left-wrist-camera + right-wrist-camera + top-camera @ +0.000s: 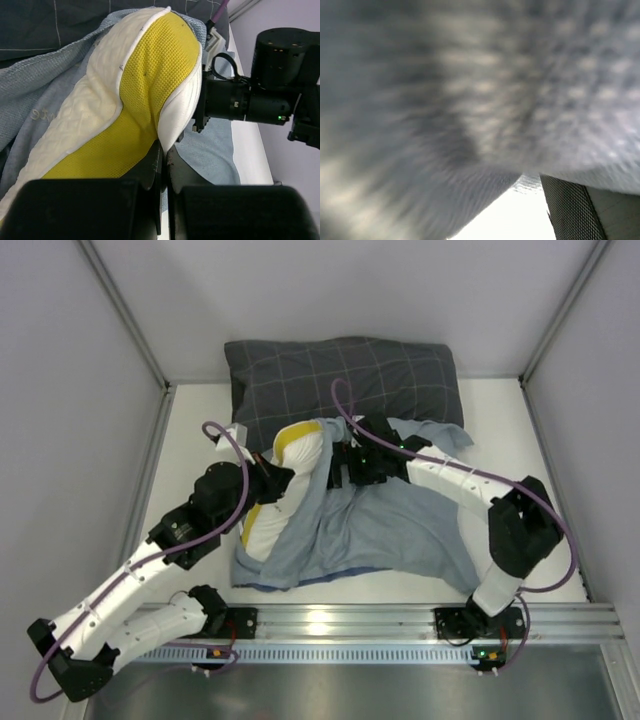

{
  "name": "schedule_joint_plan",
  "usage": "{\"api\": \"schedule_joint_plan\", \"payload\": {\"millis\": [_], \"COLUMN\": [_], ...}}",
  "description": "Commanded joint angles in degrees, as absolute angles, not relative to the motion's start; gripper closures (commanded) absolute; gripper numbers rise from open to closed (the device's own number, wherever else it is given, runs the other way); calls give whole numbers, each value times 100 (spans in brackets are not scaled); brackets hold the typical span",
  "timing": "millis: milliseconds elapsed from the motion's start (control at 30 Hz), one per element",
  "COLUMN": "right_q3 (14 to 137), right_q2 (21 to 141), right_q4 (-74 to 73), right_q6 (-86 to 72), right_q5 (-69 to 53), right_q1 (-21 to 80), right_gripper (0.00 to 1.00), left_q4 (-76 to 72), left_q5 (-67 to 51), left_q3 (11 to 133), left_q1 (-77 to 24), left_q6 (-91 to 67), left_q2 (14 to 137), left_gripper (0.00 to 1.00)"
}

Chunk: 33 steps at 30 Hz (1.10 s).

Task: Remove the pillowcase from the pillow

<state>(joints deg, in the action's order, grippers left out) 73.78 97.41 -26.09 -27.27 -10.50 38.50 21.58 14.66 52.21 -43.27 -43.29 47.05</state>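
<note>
The pillow, white with a yellow mesh strip, lies on its side and sticks partly out of the pale blue-grey pillowcase, which is bunched to its right. In the left wrist view the pillow fills the middle. My left gripper is shut on the pillow's white edge; it shows from above as the left gripper. My right gripper sits at the pillow's right side among the cloth, jaws wide. In the right wrist view, blurred pillowcase cloth covers almost everything. Only one finger shows there.
A dark grey checked pillow lies at the back, touching the pillowcase. White table shows to the left, with grey walls on three sides. A metal rail runs along the near edge. The right arm's wrist is close beside the pillow.
</note>
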Motion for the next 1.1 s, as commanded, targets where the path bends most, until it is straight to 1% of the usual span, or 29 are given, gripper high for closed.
{"api": "schedule_joint_plan", "payload": {"millis": [0, 33, 100, 133, 200, 233, 300, 333, 433, 500, 567, 667, 867, 900, 933, 1067], "right_q3": [7509, 7314, 6640, 6410, 5691, 5452, 4864, 4765, 4597, 4727, 4886, 5010, 4861, 4886, 4913, 5158], "right_q2": [9151, 8680, 8211, 7791, 7402, 6957, 6471, 6077, 5723, 5757, 5923, 6187, 6802, 6855, 6986, 7320], "right_q4": [-2548, -2549, -2488, -2426, -2286, -2085, -1899, -1881, -1872, -1872, -2021, -1995, -1969, -1899, -1907, -1960], "right_q6": [-2417, -2460, -2670, -2724, -2934, -3057, -3329, -3453, -3875, -4051, -4087, -4218, -4456, -4517, -4561, -4833], "right_q5": [420, 422, 46, -748, -1465, -1859, -1969, -1908, -1916, -1802, -1320, -783, -36, -26, 261, 781], "right_q1": [3972, 3999, 3990, 3990, 3999, 4016, 4209, 4297, 4753, 5333, 5972, 6397, 6486, 6504, 6521, 6635], "right_gripper": [1, 1, 0, 1, 1, 1, 1, 1, 0, 1, 1, 1, 1, 2, 4, 7], "left_q4": [2057, 2013, 1916, 1759, 1583, 1443, 1319, 1284, 1196, 1108, 1072, 1072, 1072, 1072, 1072, 1063], "left_q5": [1169, 1178, 1160, 1125, 1037, 1020, 993, 993, 949, 967, 993, 958, 835, 826, 809, 782], "left_q3": [5194, 5212, 5238, 5256, 5265, 5291, 5309, 5335, 5396, 5396, 5405, 5458, 5511, 5511, 5493, 5458], "left_q1": [-4412, -4403, -4412, -4412, -4412, -4412, -4412, -4412, -4412, -4412, -4412, -4412, -4412, -4412, -4412, -4412], "left_q6": [-4448, -4439, -4386, -4377, -4368, -4368, -4386, -4394, -4465, -4500, -4500, -4517, -4570, -4588, -4597, -4702], "left_q2": [4728, 4781, 4930, 5070, 5194, 5316, 5414, 5466, 5607, 5642, 5660, 5713, 5678, 5660, 5643, 5643], "left_gripper": [100, 100, 100, 100, 100, 100, 100, 100, 100, 100, 100, 100, 100, 100, 100, 100]}}
